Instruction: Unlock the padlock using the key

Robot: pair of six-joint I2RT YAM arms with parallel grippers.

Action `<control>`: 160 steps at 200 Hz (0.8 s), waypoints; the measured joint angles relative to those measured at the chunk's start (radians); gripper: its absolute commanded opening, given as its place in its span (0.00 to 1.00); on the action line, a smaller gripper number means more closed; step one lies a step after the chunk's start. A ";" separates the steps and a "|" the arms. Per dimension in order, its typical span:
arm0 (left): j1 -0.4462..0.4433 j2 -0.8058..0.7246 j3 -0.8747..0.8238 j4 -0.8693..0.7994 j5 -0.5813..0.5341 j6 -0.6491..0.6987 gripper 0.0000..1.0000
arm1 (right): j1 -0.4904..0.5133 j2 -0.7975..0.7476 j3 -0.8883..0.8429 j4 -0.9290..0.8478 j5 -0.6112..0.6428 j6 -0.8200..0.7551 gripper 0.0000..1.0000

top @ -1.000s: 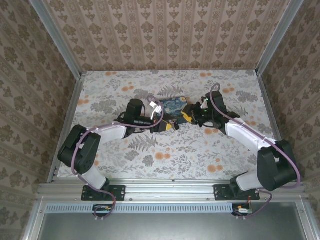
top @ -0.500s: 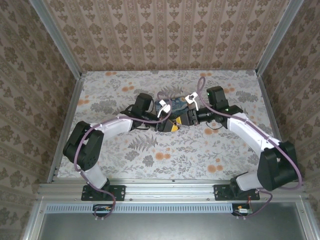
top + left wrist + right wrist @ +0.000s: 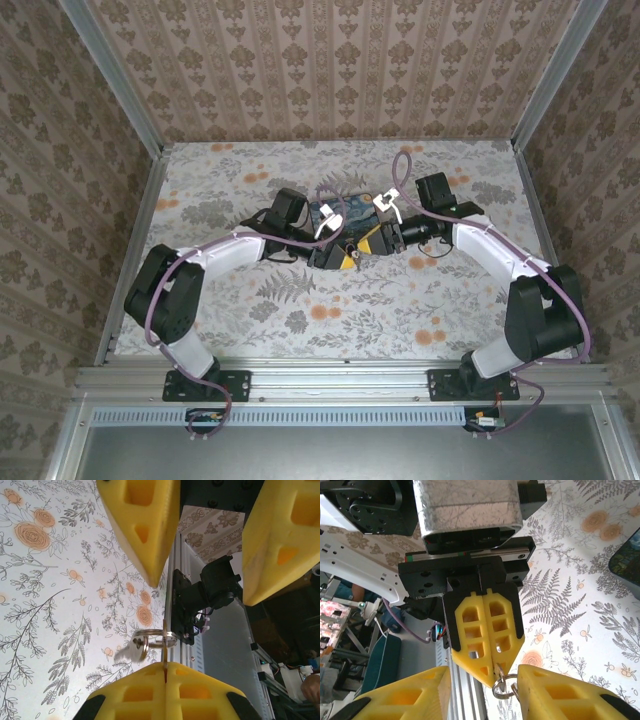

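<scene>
My left gripper (image 3: 165, 667) is shut on the key (image 3: 164, 650), a thin metal blade seen edge-on that sticks out past its yellow tips. A small ring (image 3: 156, 639) hangs from it with a second silvery key (image 3: 127, 651). In the top view the left gripper (image 3: 335, 255) and right gripper (image 3: 368, 243) meet tip to tip in front of the blue painted box (image 3: 347, 208). My right gripper (image 3: 485, 697) is open, its jaws either side of the left gripper's tip (image 3: 488, 660) and the ring (image 3: 502, 689). The padlock is hidden.
The blue box's dark corner (image 3: 627, 562) lies to the right in the right wrist view. The flowered tabletop (image 3: 330, 310) stretches toward the aluminium rail (image 3: 340, 375) at the near edge. Patterned walls stand on three sides.
The right gripper has turned, and the two grippers now face each other tip to tip. The right jaws have spread wider. The left gripper stays shut on the key.
</scene>
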 measured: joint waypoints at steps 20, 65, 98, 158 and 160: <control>0.000 -0.003 0.000 -0.008 0.000 0.000 0.00 | 0.000 0.000 0.000 0.002 0.000 -0.002 0.45; -0.004 -0.028 0.000 -0.013 -0.005 0.000 0.00 | 0.018 0.001 0.000 0.001 -0.007 -0.004 0.44; -0.006 -0.050 0.000 -0.015 -0.005 0.000 0.00 | 0.032 0.011 0.000 0.001 -0.021 -0.006 0.39; -0.006 -0.059 0.000 -0.016 -0.005 0.001 0.00 | 0.042 0.016 0.000 0.000 -0.028 -0.006 0.26; -0.006 -0.059 0.000 -0.016 -0.005 0.001 0.00 | 0.043 0.016 0.000 0.001 -0.029 -0.007 0.25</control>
